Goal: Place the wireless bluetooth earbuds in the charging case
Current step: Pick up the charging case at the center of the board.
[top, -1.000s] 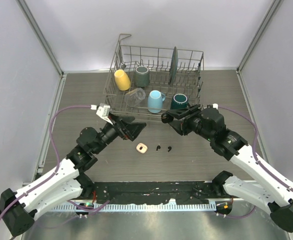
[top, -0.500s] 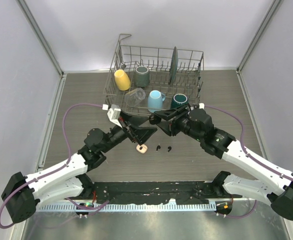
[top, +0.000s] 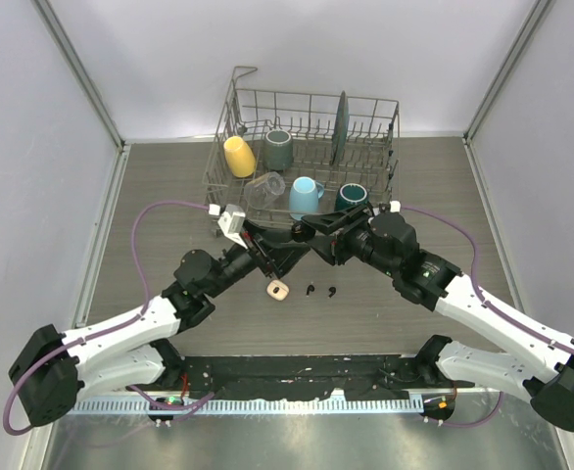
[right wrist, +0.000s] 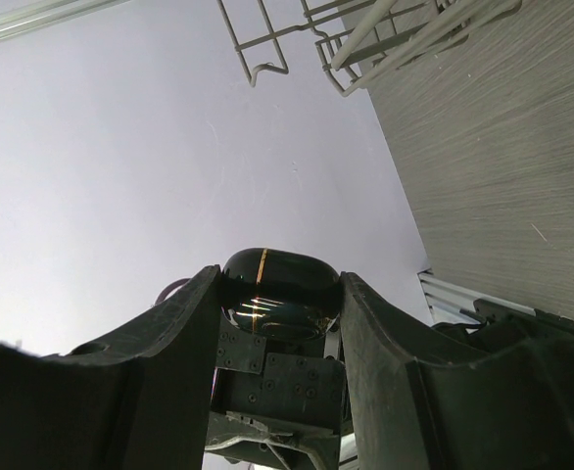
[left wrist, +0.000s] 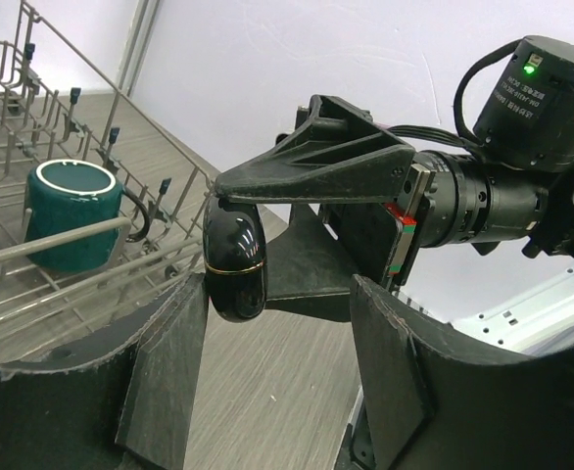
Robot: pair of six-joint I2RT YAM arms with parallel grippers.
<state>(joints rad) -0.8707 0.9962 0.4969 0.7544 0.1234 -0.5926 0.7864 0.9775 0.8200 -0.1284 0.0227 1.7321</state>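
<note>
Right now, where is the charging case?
In the left wrist view the black charging case is clamped by the right gripper, raised mid-table just before the dish rack, with the left gripper open beside it.

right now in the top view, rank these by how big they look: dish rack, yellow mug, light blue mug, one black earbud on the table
1. dish rack, by far the largest
2. yellow mug and light blue mug: they look about alike, so not ranked
3. black earbud, the smallest
</note>
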